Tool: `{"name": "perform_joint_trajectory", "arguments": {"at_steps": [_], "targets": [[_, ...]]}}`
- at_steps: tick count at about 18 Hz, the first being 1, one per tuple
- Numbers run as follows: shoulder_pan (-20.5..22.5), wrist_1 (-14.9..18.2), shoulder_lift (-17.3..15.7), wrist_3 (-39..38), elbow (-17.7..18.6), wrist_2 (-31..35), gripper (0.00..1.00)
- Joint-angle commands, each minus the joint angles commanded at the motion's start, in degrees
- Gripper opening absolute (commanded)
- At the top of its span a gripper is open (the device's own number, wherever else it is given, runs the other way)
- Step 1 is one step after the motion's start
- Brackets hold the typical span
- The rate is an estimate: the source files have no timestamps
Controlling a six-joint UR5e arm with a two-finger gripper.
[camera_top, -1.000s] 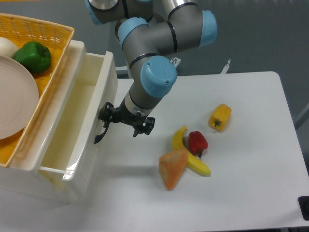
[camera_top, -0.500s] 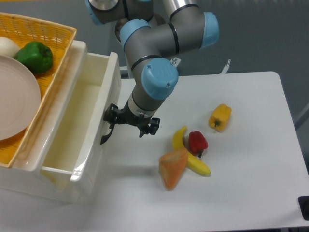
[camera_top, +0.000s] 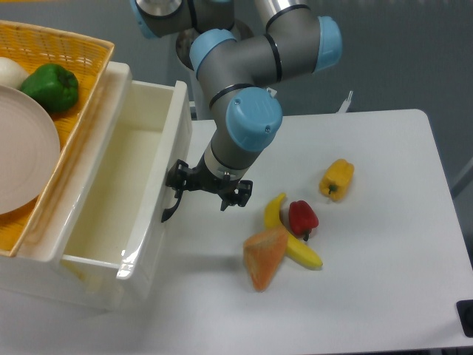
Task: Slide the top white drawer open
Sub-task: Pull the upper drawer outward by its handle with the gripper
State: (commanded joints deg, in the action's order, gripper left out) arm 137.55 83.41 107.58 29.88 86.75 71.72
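The top white drawer [camera_top: 126,188] is a glossy cream-white deep box at the left, pulled well out of the cabinet and empty inside. Its curved black handle [camera_top: 172,203] sits on the front panel facing right. My gripper [camera_top: 179,180] is at that handle, its black fingers open at the handle's upper part. The arm reaches down from the top centre, its blue-capped wrist just right of the drawer front.
A yellow wicker basket [camera_top: 74,111] on the cabinet top holds a pale plate [camera_top: 22,159], a green pepper [camera_top: 50,85] and a white item [camera_top: 10,71]. On the table: banana [camera_top: 292,240], red pepper [camera_top: 302,217], yellow pepper [camera_top: 337,178], orange wedge [camera_top: 264,257].
The drawer has slid further out to the right, and my gripper has moved right with the handle, its fingers open.
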Motion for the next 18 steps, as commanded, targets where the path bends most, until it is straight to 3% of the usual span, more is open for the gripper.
{"name": "perform_joint_trajectory", "arguments": {"at_steps": [18], "targets": [[2.6,0.2,1.1,2.0,-1.8,0.0,1.0]]}}
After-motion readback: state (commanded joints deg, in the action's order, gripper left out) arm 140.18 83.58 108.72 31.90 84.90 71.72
